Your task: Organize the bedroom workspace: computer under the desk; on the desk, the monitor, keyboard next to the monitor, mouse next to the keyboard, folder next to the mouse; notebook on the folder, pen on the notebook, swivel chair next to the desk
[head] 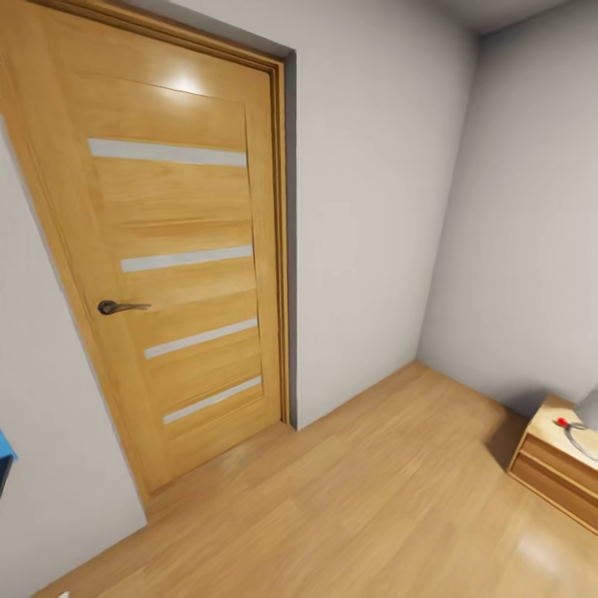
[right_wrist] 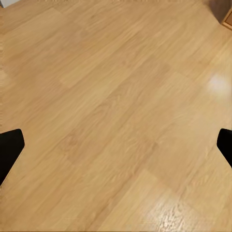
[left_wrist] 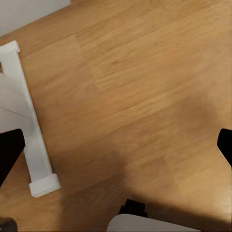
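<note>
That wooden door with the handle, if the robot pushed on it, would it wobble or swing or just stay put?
The door looks shut flush in its frame, so a plain push would probably not move it. It seems stiff and solid, wood with thin pale strips. The lever handle likely needs turning first. Then it should swing rather than wobble.

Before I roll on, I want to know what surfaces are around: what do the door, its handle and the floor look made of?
Door: honey-coloured wood or veneer with visible grain, a satin glare spot near the top, and four pale strips, possibly frosted glass.
Handle: dark lever, likely metal.
Floor: light wood planks or laminate, glossy where light reflects.
</note>
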